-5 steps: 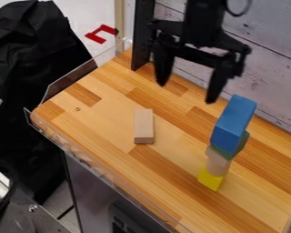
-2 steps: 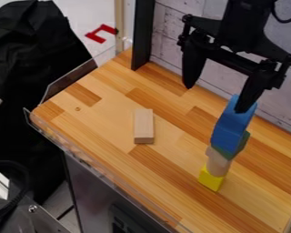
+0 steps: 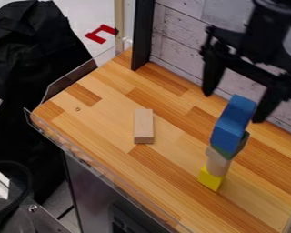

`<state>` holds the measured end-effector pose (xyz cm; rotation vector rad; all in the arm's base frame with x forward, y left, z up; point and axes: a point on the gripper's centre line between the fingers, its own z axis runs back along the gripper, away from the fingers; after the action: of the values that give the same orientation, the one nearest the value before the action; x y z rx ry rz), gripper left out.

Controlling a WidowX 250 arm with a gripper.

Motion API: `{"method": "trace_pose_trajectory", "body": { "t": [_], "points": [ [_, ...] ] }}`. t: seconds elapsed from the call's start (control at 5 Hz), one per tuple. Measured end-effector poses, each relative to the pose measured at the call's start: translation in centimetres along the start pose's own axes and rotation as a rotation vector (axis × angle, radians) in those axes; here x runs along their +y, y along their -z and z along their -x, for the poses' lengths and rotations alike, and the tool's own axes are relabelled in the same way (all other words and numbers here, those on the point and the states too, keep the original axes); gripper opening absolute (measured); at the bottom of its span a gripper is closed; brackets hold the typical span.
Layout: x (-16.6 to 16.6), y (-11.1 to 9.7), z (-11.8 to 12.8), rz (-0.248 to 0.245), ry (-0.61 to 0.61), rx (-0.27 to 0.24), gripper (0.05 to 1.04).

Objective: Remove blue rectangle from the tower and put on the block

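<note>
1. Spanning most of the view with a wooden tabletop (image 3: 111, 109), striped in lighter and darker strips, set at a slant, edged along the lower left with clear plastic.
2. At far left, beyond the edge: a heap of black cloth (image 3: 32, 68), folded and hanging low.
3. Along the upper right, behind the tabletop: a wall of whitish planks (image 3: 178, 36).
4. At upper right, hanging down over the far side: the black gripper (image 3: 234, 107). Spread wide at the fingers, one to the left of the tower's top as seen here, the other just beside its right edge. Can't tell about contact on that right side.
5. At the back edge, left of the gripper: a black post (image 3: 142, 36), upright.
6. On top of the tower, right of centre: the blue rectangle (image 3: 232, 125), long, slanting toward upper right in view, seen between the spread fingers.
7. Near mid-table, left of the tower and well apart from it: a pale wooden block (image 3: 143, 125), lying flat.
8. Within the tower, going down: a green block (image 3: 243, 142), mostly hidden under the blue; a beige cylinder (image 3: 218, 164); at the base, a yellow block (image 3: 210, 179).
</note>
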<state>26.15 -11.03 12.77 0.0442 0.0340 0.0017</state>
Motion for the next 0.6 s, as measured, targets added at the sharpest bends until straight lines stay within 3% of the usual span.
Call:
{"method": "trace_pose_trajectory", "body": {
  "t": [0.6],
  "points": [
    [-0.51, 0.91, 0.06, 0.009, 0.004, 0.038, 0.999]
  ]
}}
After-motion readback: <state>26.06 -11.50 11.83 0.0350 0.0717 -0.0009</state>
